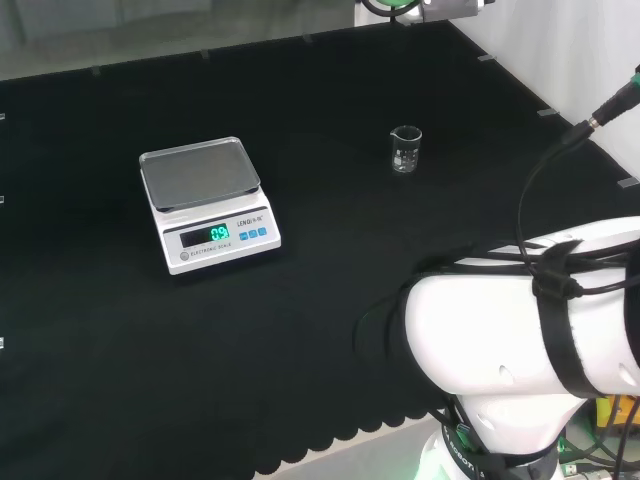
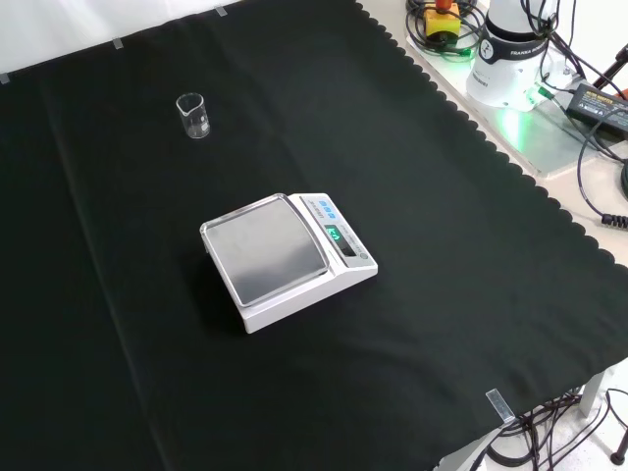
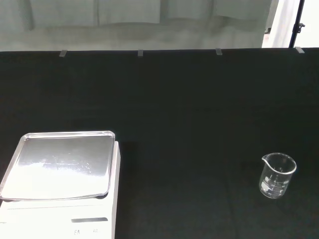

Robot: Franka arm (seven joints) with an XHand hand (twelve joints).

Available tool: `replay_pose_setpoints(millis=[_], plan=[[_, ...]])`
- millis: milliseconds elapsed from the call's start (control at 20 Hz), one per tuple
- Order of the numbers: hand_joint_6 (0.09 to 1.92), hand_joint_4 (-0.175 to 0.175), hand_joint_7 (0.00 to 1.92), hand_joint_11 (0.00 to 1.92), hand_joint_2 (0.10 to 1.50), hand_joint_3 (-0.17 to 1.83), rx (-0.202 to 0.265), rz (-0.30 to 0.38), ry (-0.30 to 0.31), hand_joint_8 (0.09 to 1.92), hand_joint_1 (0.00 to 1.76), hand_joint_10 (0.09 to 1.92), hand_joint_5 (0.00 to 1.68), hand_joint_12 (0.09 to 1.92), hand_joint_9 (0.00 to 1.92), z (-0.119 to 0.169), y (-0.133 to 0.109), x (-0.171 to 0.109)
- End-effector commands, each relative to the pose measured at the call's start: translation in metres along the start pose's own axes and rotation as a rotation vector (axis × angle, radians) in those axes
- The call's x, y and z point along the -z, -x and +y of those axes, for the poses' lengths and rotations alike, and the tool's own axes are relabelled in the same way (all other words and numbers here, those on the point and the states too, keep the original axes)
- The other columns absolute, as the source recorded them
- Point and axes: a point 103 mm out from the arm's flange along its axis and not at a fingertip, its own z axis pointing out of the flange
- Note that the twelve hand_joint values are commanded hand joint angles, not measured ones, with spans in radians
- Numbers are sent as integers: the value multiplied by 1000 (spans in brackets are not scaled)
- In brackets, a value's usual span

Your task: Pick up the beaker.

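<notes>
So the step in hand is the approach to the beaker, and nothing has been grasped yet; whether the hand's grasp is spread or closed cannot be told from these pictures. Going left to right in the head view, the scale point(image 1: 209, 205) sits on the black cloth point(image 1: 80, 350) with its steel pan bare, then the beaker point(image 1: 405, 148) stands upright and well apart from it, and at the right rises the arm's white link point(image 1: 520, 335). In the front view the beaker point(image 2: 193, 115) is toward the far left, beyond the scale point(image 2: 287, 258). To do this well, I judge the hand should come at the glass from the side away from the scale and close around its wall below the rim, since a small clear vessel will likely tip if nudged first. Counted: one beaker, apparently empty, and one scale.
</notes>
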Motion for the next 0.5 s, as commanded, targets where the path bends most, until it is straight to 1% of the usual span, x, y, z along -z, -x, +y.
replay_pose_setpoints(millis=[50,150,200,250,300,350,400,500], plan=[[180,-32,62,176,798,7,0,6,8,722,387,751,95,1471,66,1,1,0],[93,-27,15,99,805,9,0,25,-2,714,371,740,78,1519,16,5,12,-2],[87,-27,6,88,806,9,1,30,-6,717,369,740,77,1528,7,8,21,-3],[87,-27,3,83,807,9,2,-1,9,720,367,740,77,1532,3,10,8,-4],[87,-27,1,81,807,9,16,7,14,723,367,740,78,1534,1,12,3,-5],[87,-27,3,80,807,9,23,17,19,726,366,741,78,1535,0,13,3,-6],[87,-27,5,83,807,9,28,29,15,732,366,750,81,1535,0,14,6,-7],[87,-29,17,91,806,8,21,49,-8,745,367,770,87,1535,0,21,25,-13]])
